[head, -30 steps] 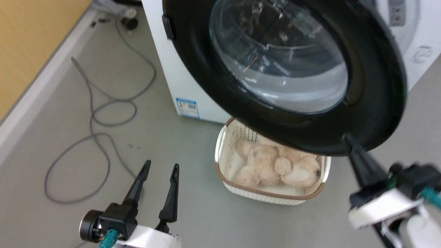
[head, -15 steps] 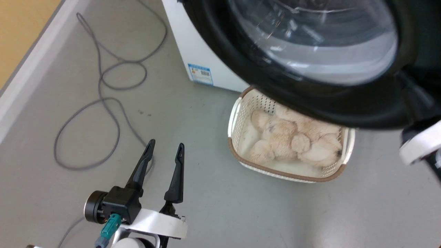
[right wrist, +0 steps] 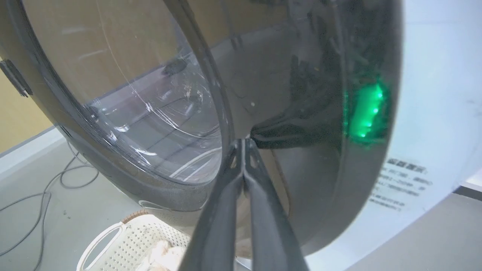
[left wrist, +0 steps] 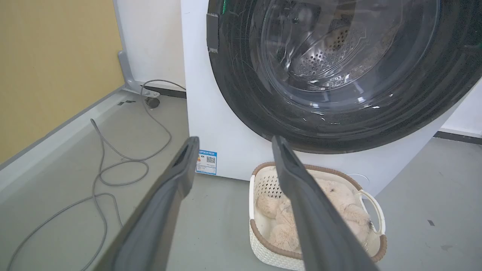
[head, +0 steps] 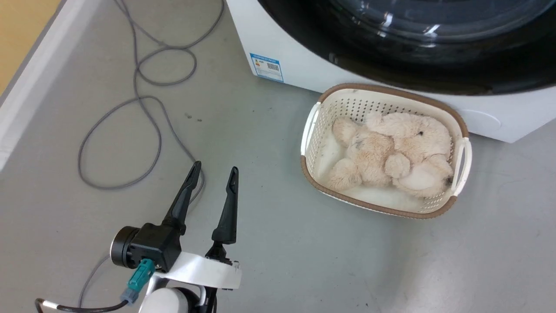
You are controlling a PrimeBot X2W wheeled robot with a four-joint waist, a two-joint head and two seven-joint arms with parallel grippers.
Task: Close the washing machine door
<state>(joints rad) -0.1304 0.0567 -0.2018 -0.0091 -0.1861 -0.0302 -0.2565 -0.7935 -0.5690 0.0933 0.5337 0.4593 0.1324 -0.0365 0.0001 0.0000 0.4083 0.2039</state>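
Door (left wrist: 241, 98) looks flush against washer (left wrist: 211, 124) front. Right claw (right wrist: 244, 143) clenched, empty, tips touching door rim. Left claw (head: 216, 167) released, well apart from door.

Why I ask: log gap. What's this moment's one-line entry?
washing machine door: against washing machine front | right hand: shut, tips at door rim | left hand: open, holding nothing

Set on a grey floor (head: 278, 243): a cream perforated basket (head: 343, 106) with brown rim and white side handles, holding a beige plush toy (head: 391, 152) slumped inside. Off to the left, sprawled in loose loops, a thin grey cable (head: 79, 156). Beyond that, a pale skirting strip (head: 30, 82) below a yellow wall (head: 21, 34).
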